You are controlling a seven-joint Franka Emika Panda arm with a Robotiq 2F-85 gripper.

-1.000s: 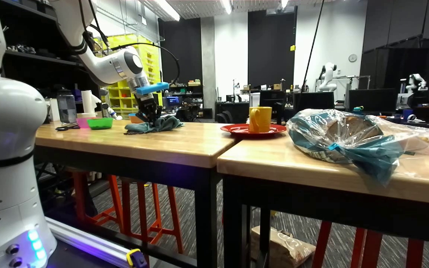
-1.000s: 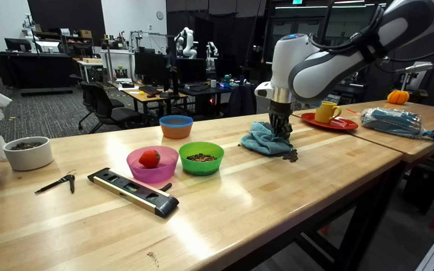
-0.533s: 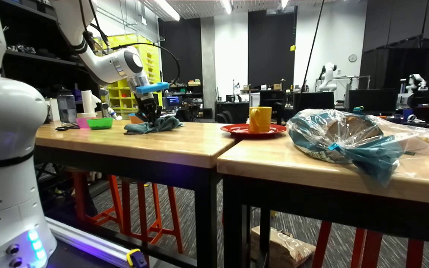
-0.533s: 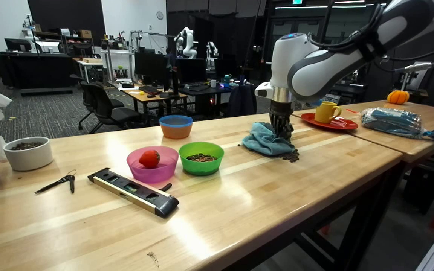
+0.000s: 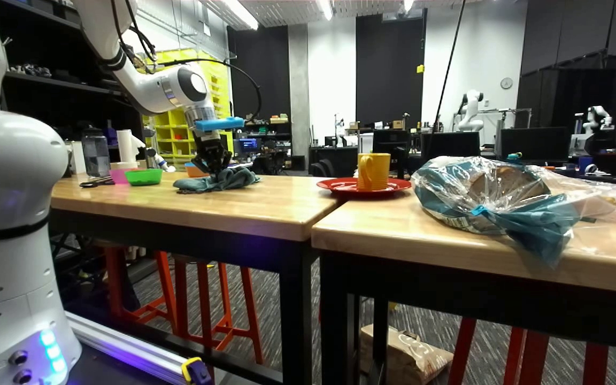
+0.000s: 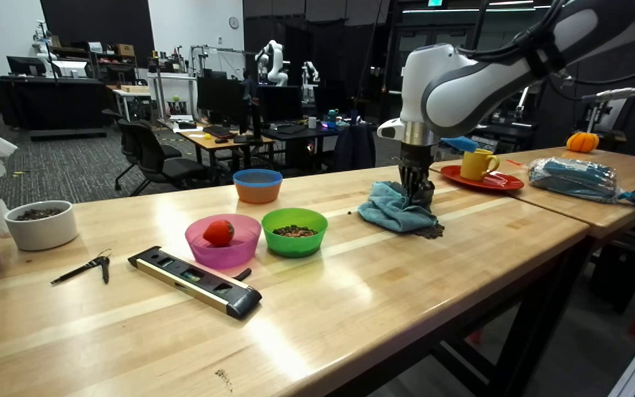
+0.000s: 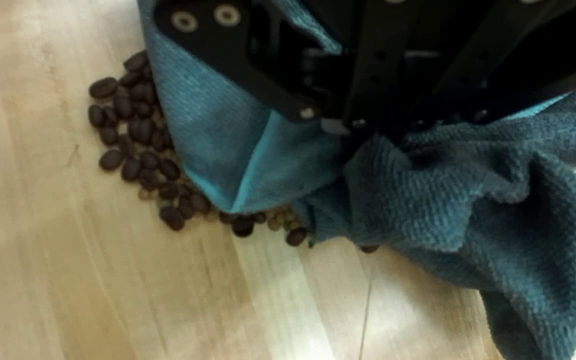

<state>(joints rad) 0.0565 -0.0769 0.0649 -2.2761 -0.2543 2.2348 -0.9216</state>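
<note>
Wrist view: fingers (image 7: 335, 126) pinch a cloth (image 7: 418, 195) touching beans (image 7: 141, 130); in both exterior views, 1 plate (image 6: 507, 181) sits nearby.

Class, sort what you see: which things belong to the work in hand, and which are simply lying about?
In the work, it seems:
gripper
blue cloth in its grip
dark beans along the cloth's edge

Just lying about, apparently:
spirit level
green bowl
pink bowl
white bowl
yellow mug
red plate
</note>
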